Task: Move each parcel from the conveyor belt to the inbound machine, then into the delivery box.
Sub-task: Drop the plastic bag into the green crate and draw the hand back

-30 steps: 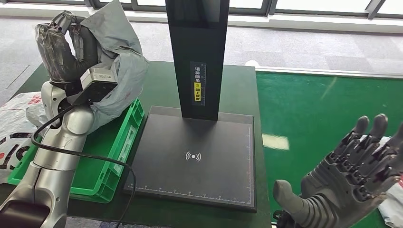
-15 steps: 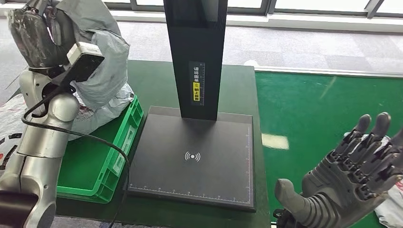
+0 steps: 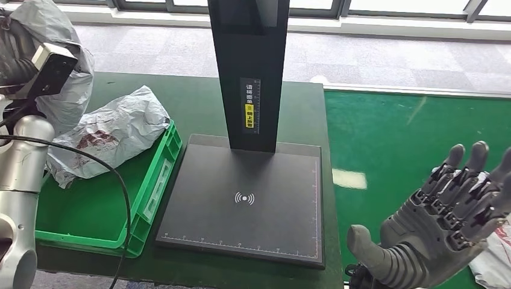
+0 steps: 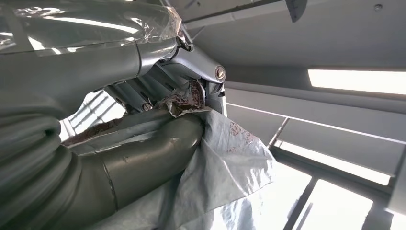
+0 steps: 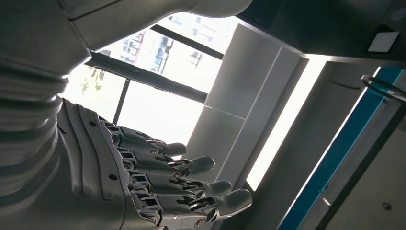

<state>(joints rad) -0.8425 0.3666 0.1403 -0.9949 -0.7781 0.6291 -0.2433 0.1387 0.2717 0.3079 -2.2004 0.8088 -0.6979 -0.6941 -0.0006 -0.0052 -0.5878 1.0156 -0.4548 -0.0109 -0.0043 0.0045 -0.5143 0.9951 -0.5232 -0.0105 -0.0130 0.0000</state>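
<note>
The left hand [image 4: 143, 158] moved further left, gripping the grey parcel [image 3: 66, 90]; below it, another crumpled parcel [image 3: 111, 135] lay in the green crate [image 3: 150, 186]. The right hand [image 3: 443, 232] stayed spread, holding nothing.

Two grey parcels: one [image 3: 111, 129] lying crumpled over the rim of the single green crate [image 3: 158, 180], one [image 3: 66, 84] gripped aloft by the left hand [image 4: 158, 115]. One black scanning machine [image 3: 247, 198] and one green conveyor belt [image 3: 416, 144]. A white scrap [image 3: 491, 259] beside the open right hand [image 3: 440, 235] is possibly a third parcel, too cropped to tell.
</note>
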